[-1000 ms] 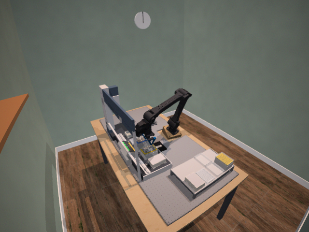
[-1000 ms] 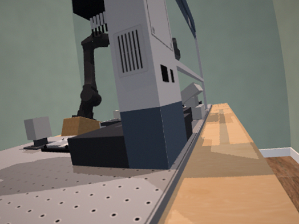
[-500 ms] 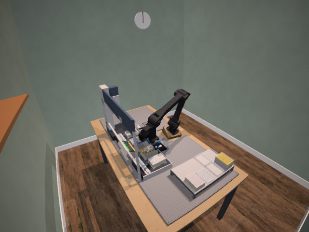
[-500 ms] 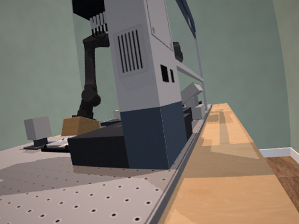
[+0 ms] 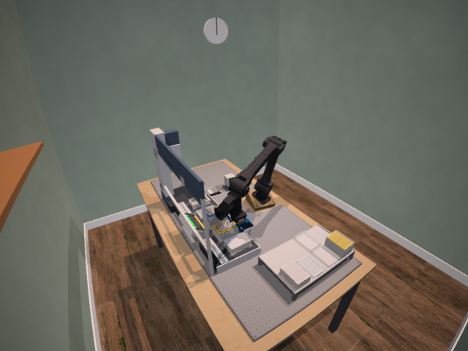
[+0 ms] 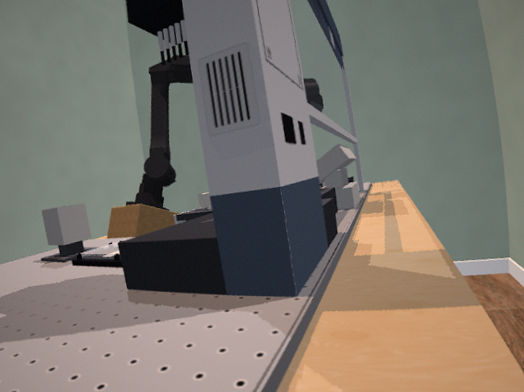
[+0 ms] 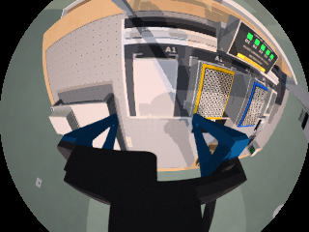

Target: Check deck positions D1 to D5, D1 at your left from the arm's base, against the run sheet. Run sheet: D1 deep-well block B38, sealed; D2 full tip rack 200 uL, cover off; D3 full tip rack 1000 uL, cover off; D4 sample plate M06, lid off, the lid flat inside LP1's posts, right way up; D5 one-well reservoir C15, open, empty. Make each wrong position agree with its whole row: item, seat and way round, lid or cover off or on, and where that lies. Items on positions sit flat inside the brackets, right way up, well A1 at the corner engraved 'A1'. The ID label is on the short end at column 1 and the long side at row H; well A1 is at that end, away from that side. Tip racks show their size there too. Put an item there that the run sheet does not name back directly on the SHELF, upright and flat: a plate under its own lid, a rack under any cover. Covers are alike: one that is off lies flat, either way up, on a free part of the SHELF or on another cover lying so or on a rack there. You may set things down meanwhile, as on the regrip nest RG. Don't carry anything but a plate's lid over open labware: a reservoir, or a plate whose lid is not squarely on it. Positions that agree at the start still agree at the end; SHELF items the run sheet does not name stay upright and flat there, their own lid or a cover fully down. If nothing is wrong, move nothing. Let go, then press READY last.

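We see sage-green walls (image 5: 321,75) meeting in a corner, with a round grey clock (image 5: 216,30) high up. Below us lies a dark wood-plank floor (image 5: 124,272) edged by a pale skirting board (image 5: 377,222). An orange shelf (image 5: 17,170) juts from the left wall.

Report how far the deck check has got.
Nothing visibly corrected. The tool hangs open and empty above the white block at the deck's end, beside the yellow-framed rack and blue-framed rack, both uncovered. The shelf holds its items. Any corrections and READY remain.
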